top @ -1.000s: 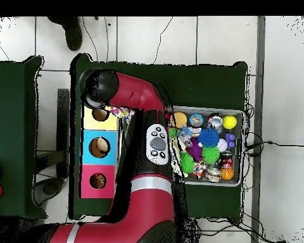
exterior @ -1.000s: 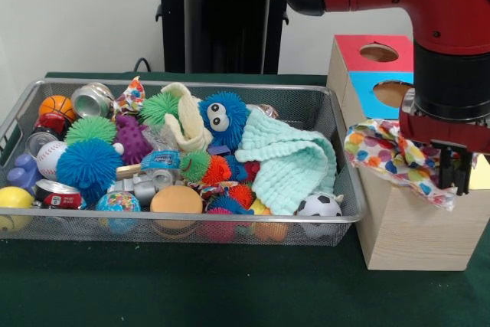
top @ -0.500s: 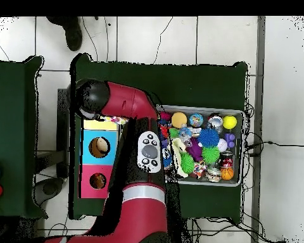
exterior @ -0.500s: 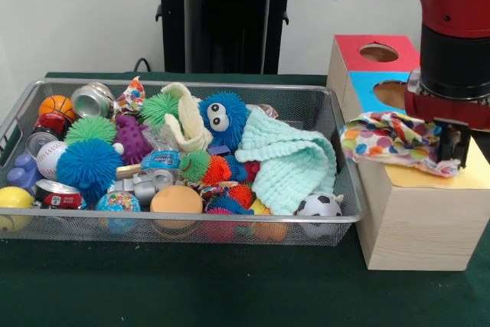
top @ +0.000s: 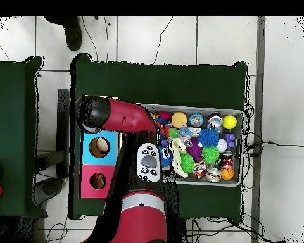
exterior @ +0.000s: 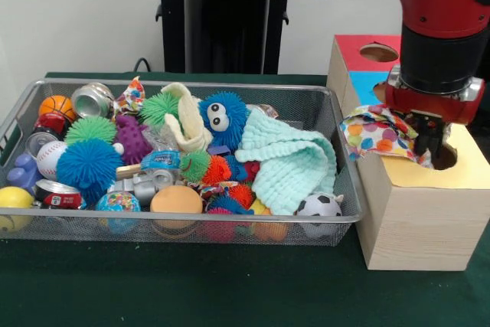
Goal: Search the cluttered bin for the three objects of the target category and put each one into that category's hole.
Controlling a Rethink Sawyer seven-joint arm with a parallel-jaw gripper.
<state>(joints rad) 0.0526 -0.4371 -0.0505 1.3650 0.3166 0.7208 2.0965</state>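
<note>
One dark green table (exterior: 191, 289) carries a wire mesh bin (exterior: 337, 189) at left and a wooden sorting box (exterior: 413, 227) at right, set against a pale wall (exterior: 76, 13); seen from overhead, the table stands on a white tiled floor (top: 180, 38) crossed by cables, with a second green table (top: 12, 133) alongside.

Within the bin, from left to right: a yellow ball (exterior: 14, 198), a baseball (exterior: 50, 157), a small basketball (exterior: 57, 105), crushed cans (exterior: 92, 99), blue (exterior: 88, 165) and green (exterior: 89, 128) spiky balls, a purple knobbly ball (exterior: 133, 139), a globe-print ball (exterior: 117, 203), an orange ball (exterior: 176, 199), a cream cloth (exterior: 187, 124), a blue fuzzy toy with eyes (exterior: 223, 118), a mint green waffle cloth (exterior: 291, 162) and a small soccer ball (exterior: 319, 206).

The box top shows a red panel (exterior: 360, 51) with a round hole (exterior: 379, 53), a blue panel (exterior: 366, 88) and a yellow panel (exterior: 467, 170) whose hole (exterior: 444, 156) lies partly behind the tool.

The red and black arm (exterior: 429, 5) descends over the yellow panel. Its gripper (exterior: 426, 143) stands at the rim of the yellow hole, closed on one end of a multicoloured polka-dot cloth (exterior: 375, 129). The cloth trails leftward from the fingers across the box top, its free end overhanging the box edge nearest the bin. In the overhead view the arm covers the yellow panel and the cloth cannot be made out.
</note>
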